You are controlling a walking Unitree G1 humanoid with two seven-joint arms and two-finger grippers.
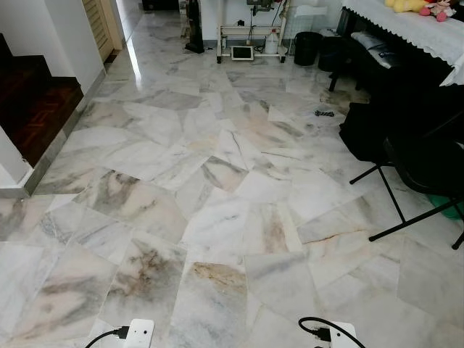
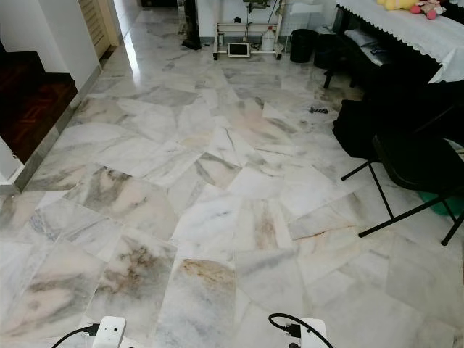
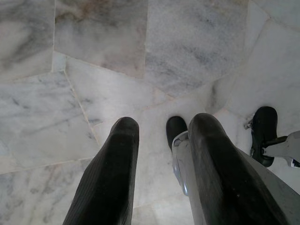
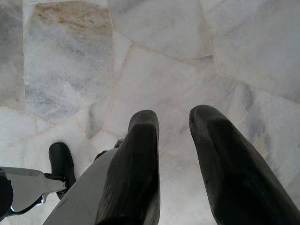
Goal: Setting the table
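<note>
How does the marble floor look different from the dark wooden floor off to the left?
The marble floor is pale white and grey, laid in irregular, crazy-cut slabs with brownish veins; the wooden floor is dark reddish brown in a small parquet pattern. The marble is glossy and reflects light near the far doorway; the wood looks dull and shaded. The marble spreads across the room; the wood is a small patch beside the white wall. Both are hard, flat flooring.

floor [image 1: 217, 167]: polished marble slabs, glossy, grey-brown veins | step [image 1: 40, 109]: dark wood parquet | tablecloth [image 1: 406, 29]: white lace cloth | chair [image 1: 424, 163]: black metal legs | gripper fingers [image 3: 112, 178]: matt black, finely ribbed
</note>
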